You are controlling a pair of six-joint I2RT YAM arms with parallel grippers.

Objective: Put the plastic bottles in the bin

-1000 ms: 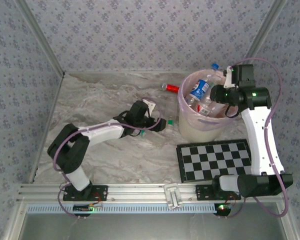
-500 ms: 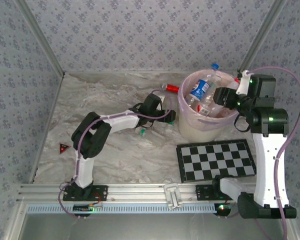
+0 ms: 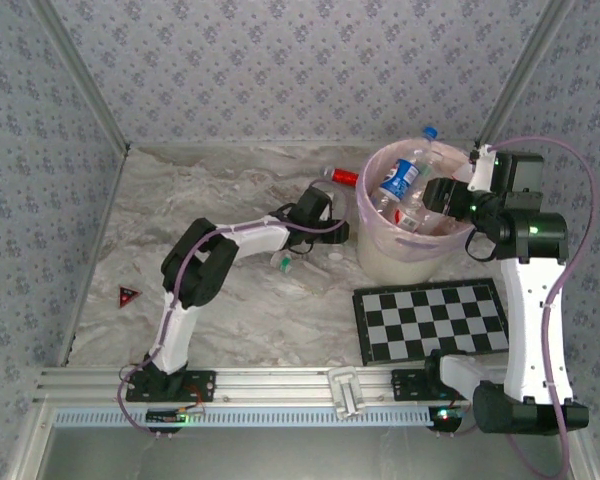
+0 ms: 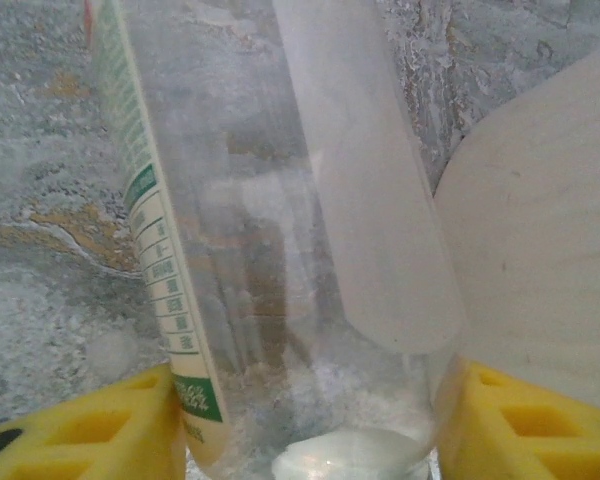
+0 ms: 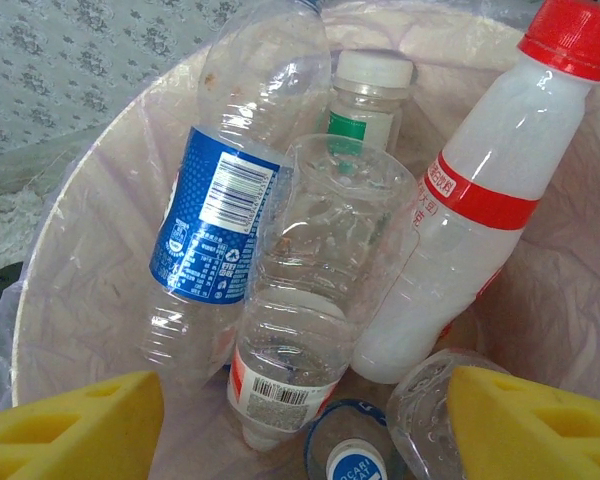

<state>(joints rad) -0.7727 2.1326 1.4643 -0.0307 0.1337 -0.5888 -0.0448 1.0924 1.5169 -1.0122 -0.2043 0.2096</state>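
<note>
A clear bottle [image 4: 280, 250] with a green-and-white label lies on the marble table right beside the bin's cream wall [image 4: 540, 260]. My left gripper [image 4: 305, 420] is closing on it, a yellow pad on each side; from above the gripper [image 3: 332, 228] sits just left of the bin [image 3: 400, 262]. My right gripper [image 5: 305, 420] hangs open over the bin [image 5: 100, 210], at its right rim [image 3: 435, 195], holding nothing. Inside lie several bottles: a blue-labelled one [image 5: 215, 220], a clear one with a barcode [image 5: 310, 320], a whitish red-capped one [image 5: 480, 200].
A blue-capped bottle [image 3: 430, 138] pokes over the bin's far rim. A shiny red tube [image 3: 342, 175] lies behind the bin on the left. The checkerboard [image 3: 430, 320] lies in front of the bin. Another clear bottle with a green band [image 3: 284, 262] and a red triangle [image 3: 128, 294] lie on the table.
My left arm reached right to the bottle beside the bin and its jaws began to close on it. My right gripper opened over the bin and the arm drew slightly right.
</note>
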